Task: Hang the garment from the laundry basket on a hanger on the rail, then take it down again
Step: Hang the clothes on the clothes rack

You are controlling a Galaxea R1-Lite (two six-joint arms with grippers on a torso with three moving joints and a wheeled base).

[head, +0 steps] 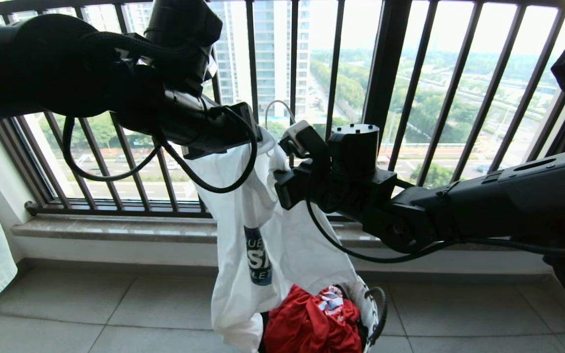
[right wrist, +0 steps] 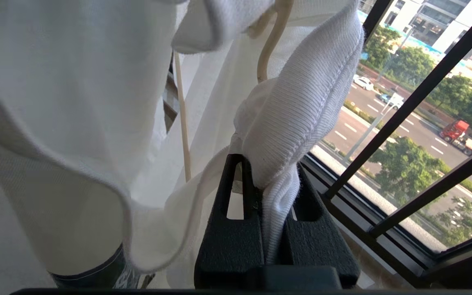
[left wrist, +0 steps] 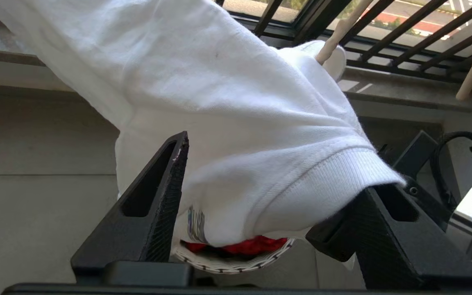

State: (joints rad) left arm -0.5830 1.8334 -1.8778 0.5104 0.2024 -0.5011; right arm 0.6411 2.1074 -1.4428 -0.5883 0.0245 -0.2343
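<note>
- Head view shows the white T-shirt (head: 258,235) held up in front of the black balcony railing (head: 385,73), its lower part trailing down to the laundry basket (head: 373,304), where a red cloth (head: 312,323) lies.
- Right gripper (right wrist: 272,192) is clenched on the T-shirt's ribbed collar, with the fold pinched between its two fingers; the cream wire hanger (right wrist: 271,41) runs just above, inside the fabric.
- Left gripper (left wrist: 268,192) stands released: its jaws are spread wide, and the ribbed collar edge drapes across the gap and rests on one finger without being pinched.
- Step in hand, by my judgement, is working the collar over the hanger.
- To do it well, the right grip should stay firm so the shirt cannot slide back into the basket.
- A fresh left pinch should take only the collar rib, not the hanger wire, before any pull.
- No clothes rail shows in any view.
</note>
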